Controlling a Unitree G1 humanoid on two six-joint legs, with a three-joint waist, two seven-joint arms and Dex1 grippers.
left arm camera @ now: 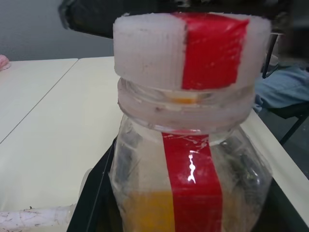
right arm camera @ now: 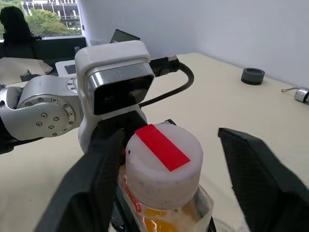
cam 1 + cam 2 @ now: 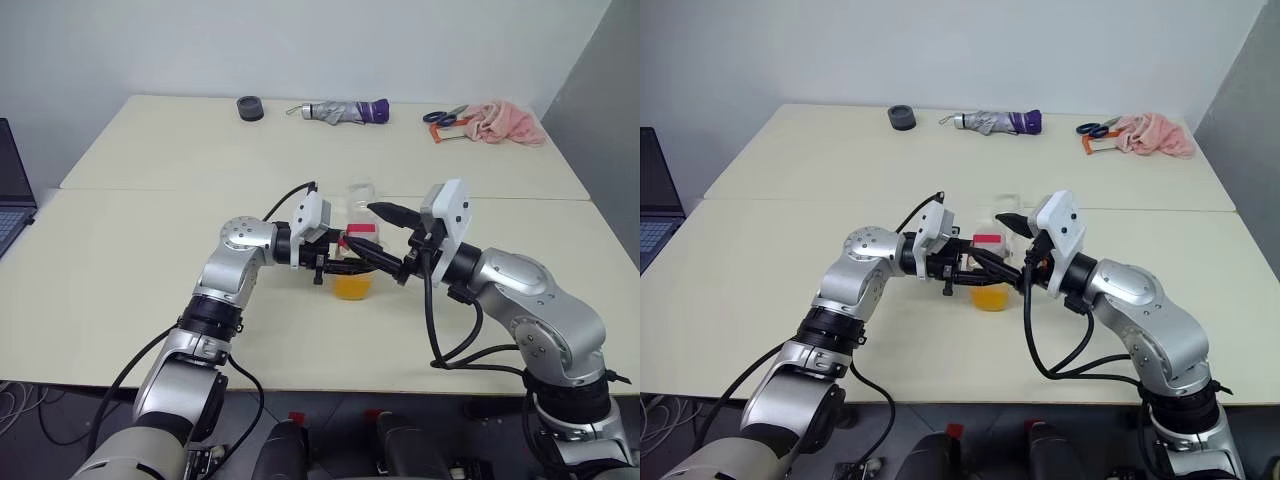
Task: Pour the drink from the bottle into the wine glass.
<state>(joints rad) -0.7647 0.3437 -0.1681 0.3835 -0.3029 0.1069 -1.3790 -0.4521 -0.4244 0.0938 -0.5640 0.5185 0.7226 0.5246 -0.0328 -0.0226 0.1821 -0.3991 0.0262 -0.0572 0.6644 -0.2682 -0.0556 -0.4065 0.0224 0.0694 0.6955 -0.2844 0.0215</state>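
Observation:
Mid-table, my left gripper (image 3: 338, 262) is shut on the body of the small clear bottle (image 3: 355, 268), which stands upright. Orange-yellow drink (image 3: 353, 286) fills its lower part, below a red label stripe (image 1: 190, 169). The white cap with a red strip (image 2: 163, 162) is on. From the right, my right gripper (image 3: 362, 228) straddles that cap; one finger (image 2: 94, 183) lies against its side, the other finger (image 2: 253, 166) stands clear of it, so the gripper is open. Just behind the bottle I make out the faint wine glass (image 3: 360, 189), mostly hidden by the bottle and fingers.
Along the far edge of the table lie a black round object (image 3: 250, 107), a folded grey and purple umbrella (image 3: 345, 111), scissors (image 3: 443, 117) and a pink cloth (image 3: 505, 122). A laptop (image 3: 12, 195) sits at the left edge. A seam crosses the table (image 3: 150, 300) behind the bottle.

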